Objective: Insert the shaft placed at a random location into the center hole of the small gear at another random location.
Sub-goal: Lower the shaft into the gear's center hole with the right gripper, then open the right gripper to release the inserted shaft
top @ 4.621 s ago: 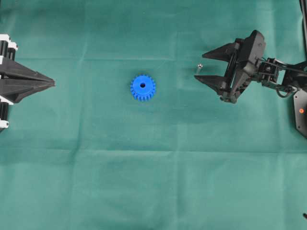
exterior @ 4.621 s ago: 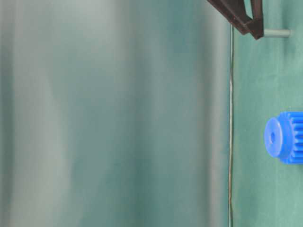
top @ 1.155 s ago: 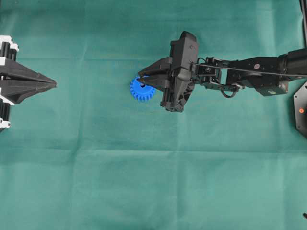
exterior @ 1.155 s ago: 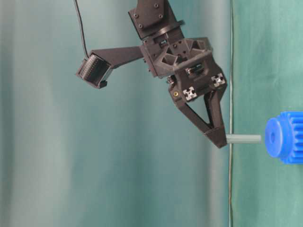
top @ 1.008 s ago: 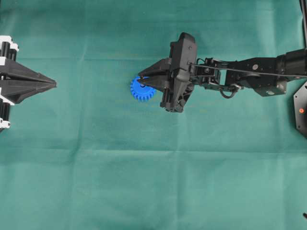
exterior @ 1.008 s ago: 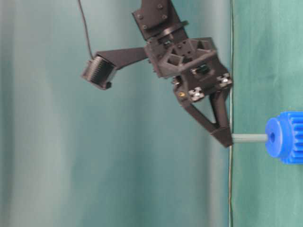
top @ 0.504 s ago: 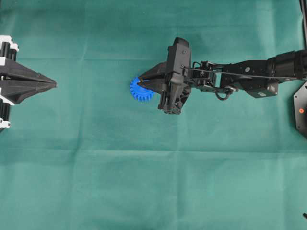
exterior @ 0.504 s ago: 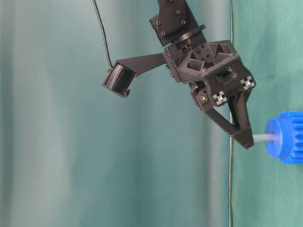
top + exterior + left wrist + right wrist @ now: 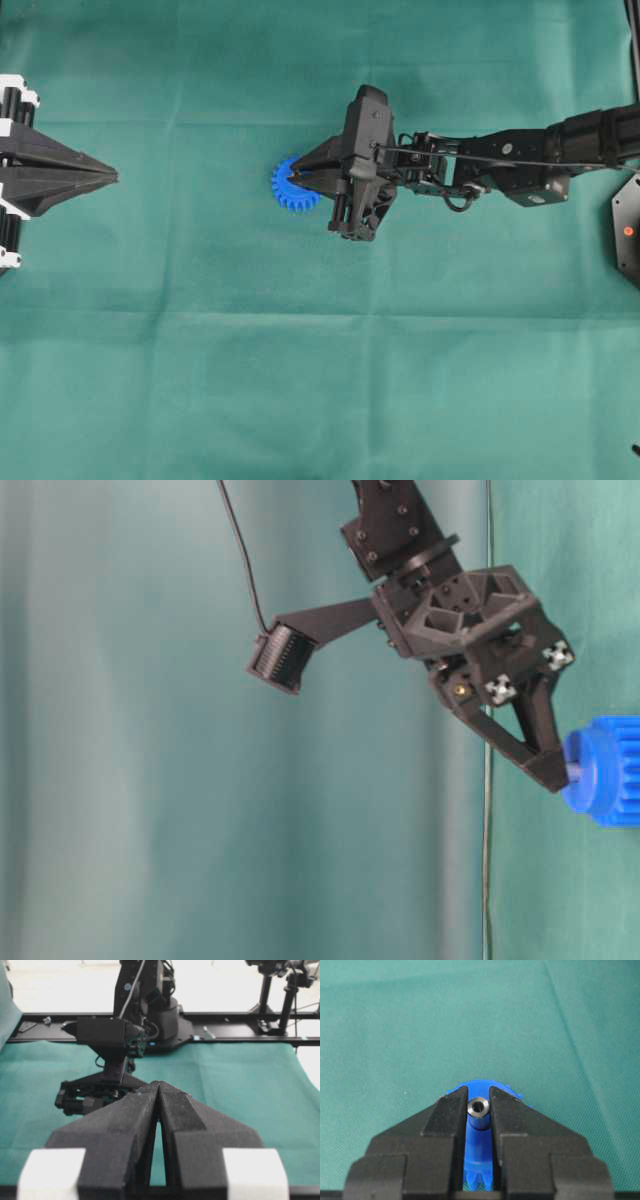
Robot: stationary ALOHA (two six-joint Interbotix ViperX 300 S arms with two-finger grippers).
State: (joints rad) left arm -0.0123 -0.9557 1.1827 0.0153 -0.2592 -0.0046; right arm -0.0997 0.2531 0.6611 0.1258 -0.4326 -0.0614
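Note:
The small gear (image 9: 284, 194) is bright blue and lies flat on the green cloth, left of centre. My right gripper (image 9: 293, 180) reaches over it, shut on the shaft (image 9: 479, 1108), a short silvery pin with a shiny round end. In the table-level view the fingertips (image 9: 552, 773) sit right at the gear's hub (image 9: 590, 770), with only a sliver of shaft (image 9: 573, 772) showing between them. The center hole is hidden by the shaft. In the right wrist view the gear (image 9: 478, 1152) lies under the fingers. My left gripper (image 9: 112, 177) is shut and empty at the far left.
Green cloth (image 9: 320, 380) covers the table. The right arm (image 9: 500, 165) stretches in from the right edge. The left wrist view shows the right arm's gripper body (image 9: 112, 1035) ahead of the left gripper (image 9: 158, 1086).
My right gripper took the shaft from the cloth, carried it over the gear and pushed it down into the hub. The visible shaft length has shrunk to almost nothing. The left arm has not moved.

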